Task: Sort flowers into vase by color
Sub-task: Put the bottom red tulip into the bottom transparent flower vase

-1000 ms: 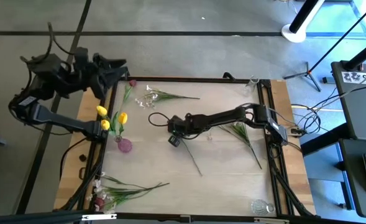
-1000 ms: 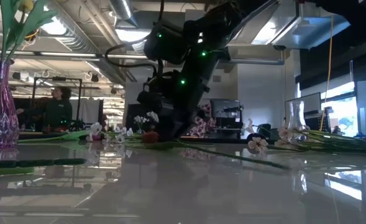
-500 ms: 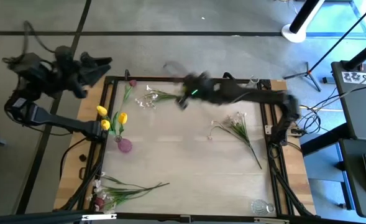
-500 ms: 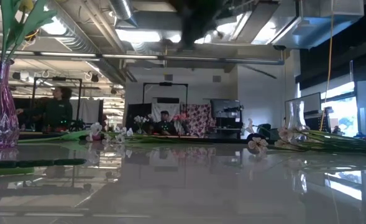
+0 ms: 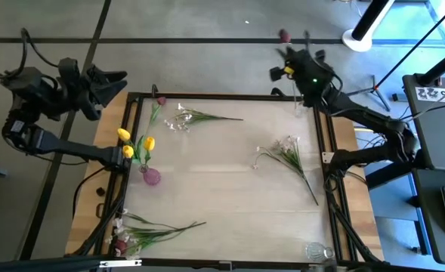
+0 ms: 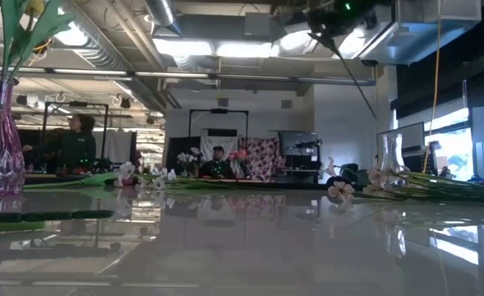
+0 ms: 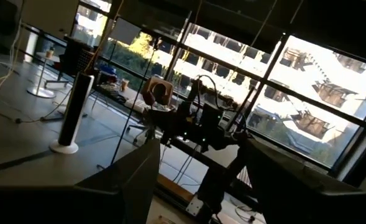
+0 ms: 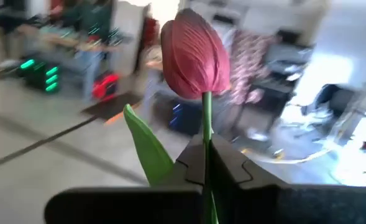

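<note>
My right gripper (image 5: 285,53) is raised beyond the table's far right corner, shut on a dark red tulip (image 8: 192,56). The blossom (image 5: 284,35) shows past the fingertips. My left gripper (image 5: 115,78) stands open and empty, high off the far left corner. A purple vase (image 5: 152,177) on the table's left holds yellow tulips (image 5: 147,142). Lying flat on the table are a red tulip (image 5: 160,100), a white spray (image 5: 184,118), another spray (image 5: 286,153) and a bunch (image 5: 135,231) at the near left. My right gripper pinches the red tulip's green stem (image 8: 206,146) between its two fingers, a short way below the blossom. The fingers point about level. The blossom stands out beyond the fingertips. The flower is lifted clear of the table, and its thin stem (image 6: 358,78) trails down at a slant.
A clear vase (image 5: 318,251) stands at the near right corner, and another clear vase (image 6: 392,168) shows at the right in the low view. The black frame rail (image 5: 324,136) runs along the table's sides. People sit in the room behind.
My right gripper has risen from the middle of the table and swung to the far right corner, tipping from pointing down to level. The red tulip has gone with it, lifted clear of the table. My left gripper has drawn back toward the left, away from the table.
</note>
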You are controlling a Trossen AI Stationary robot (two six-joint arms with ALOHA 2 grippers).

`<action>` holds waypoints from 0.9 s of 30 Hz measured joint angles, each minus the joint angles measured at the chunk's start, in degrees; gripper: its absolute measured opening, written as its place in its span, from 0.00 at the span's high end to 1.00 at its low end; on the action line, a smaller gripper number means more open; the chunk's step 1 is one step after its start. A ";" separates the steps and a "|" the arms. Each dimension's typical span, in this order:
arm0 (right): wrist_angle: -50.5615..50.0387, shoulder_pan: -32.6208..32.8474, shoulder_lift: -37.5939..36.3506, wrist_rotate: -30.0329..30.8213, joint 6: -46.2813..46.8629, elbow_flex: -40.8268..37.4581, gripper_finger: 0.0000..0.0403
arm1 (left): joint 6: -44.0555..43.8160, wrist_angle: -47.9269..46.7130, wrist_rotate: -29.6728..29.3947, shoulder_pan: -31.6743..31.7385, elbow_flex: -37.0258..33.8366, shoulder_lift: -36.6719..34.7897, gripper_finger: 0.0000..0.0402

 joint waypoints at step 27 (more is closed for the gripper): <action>-2.37 0.78 -2.33 -21.59 18.55 -8.96 0.99 | 26.70 7.32 -0.29 0.00 0.00 5.39 0.43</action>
